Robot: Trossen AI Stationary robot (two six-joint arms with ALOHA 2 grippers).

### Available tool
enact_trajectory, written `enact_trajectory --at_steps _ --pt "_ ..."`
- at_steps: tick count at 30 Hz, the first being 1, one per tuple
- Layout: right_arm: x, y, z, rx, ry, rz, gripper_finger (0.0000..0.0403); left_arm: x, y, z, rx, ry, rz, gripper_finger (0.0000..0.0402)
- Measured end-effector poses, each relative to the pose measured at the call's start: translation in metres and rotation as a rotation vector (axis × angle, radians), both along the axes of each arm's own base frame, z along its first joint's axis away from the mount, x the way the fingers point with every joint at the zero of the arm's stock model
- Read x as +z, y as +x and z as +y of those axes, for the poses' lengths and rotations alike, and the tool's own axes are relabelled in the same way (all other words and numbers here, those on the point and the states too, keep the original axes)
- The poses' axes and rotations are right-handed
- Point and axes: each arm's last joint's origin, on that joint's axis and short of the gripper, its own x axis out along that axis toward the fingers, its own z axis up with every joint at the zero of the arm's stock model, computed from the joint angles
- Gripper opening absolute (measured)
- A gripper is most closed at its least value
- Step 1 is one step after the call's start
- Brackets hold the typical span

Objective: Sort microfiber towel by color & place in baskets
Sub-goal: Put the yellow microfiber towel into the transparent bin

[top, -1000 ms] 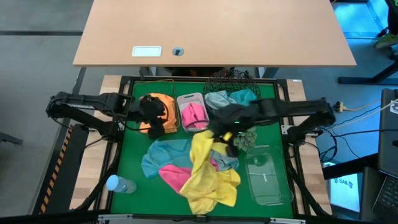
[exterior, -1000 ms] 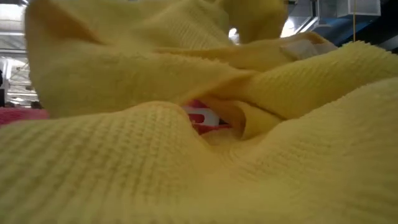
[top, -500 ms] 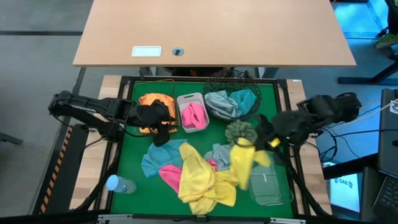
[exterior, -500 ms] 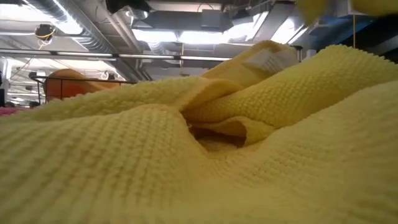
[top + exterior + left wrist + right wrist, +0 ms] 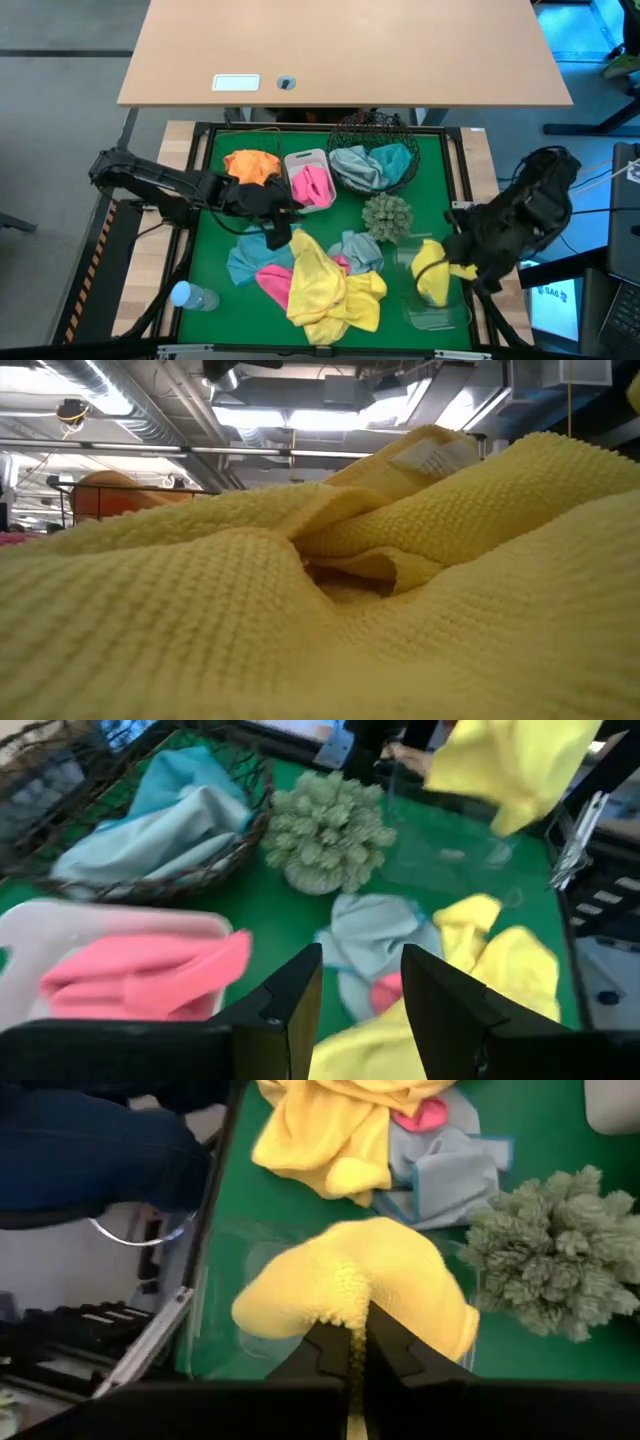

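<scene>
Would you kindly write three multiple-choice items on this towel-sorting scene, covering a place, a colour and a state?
1. The right pincer is above:
A. the clear tray
B. the white tub
C. the round mesh basket

2. The towels in the white tub are:
A. orange
B. pink
C. yellow

3. The left pincer is:
A. shut on a blue towel
B. open
C. shut on the bottle

Answers:
1 A, the high view places it over the tray.
2 B, pink towels fill it.
3 B, nothing sits between its parted fingers.
</scene>
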Motion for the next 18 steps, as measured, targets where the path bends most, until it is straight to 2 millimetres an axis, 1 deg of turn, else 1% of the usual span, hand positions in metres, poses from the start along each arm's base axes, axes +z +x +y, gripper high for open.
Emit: enact_trajectory --at_steps 6,8,12,15,18 --pt "-0.040 -0.011 0.018 -0.062 -0.147 0.031 0.0010 -0.014 0.023 -0.008 -0.047 -0.025 -0.015 0.0132" --pt "-0.058 -0.013 0.023 -0.080 -0.181 0.057 0.0010 -0.019 0.030 -0.010 -0.063 -0.036 -0.023 0.0132" --pt "-0.102 -0.010 0.026 -0.169 -0.233 0.122 0.0011 -0.031 0.041 -0.015 -0.083 -0.043 -0.007 0.0132" --pt "-0.131 -0.008 0.029 -0.214 -0.224 0.139 0.0011 -0.039 0.046 -0.019 -0.090 -0.038 0.014 0.0132" --pt "-0.154 -0.002 0.036 -0.225 -0.153 0.103 0.0011 -0.044 0.050 -0.020 -0.091 -0.037 0.022 0.0132"
